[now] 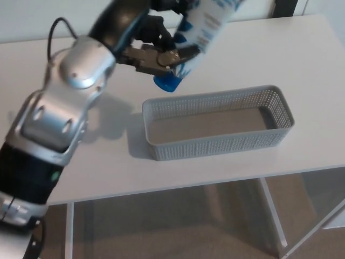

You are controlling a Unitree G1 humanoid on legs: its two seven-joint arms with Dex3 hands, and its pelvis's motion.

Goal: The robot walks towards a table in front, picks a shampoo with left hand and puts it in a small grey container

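Robot's left hand (pixel 164 40) grips a white-and-blue shampoo tube (pixel 207 24) in the air over the white bench (pixel 302 48). The tube is tilted, with its blue cap (pixel 168 82) lowest, showing just past the far left corner of a small grey mesh container (pixel 215 145). The container lies lengthwise near the bench's front edge. The silver-and-black left arm (pixel 75 81) reaches in from the left and casts a shadow on the bench beside the container's left end.
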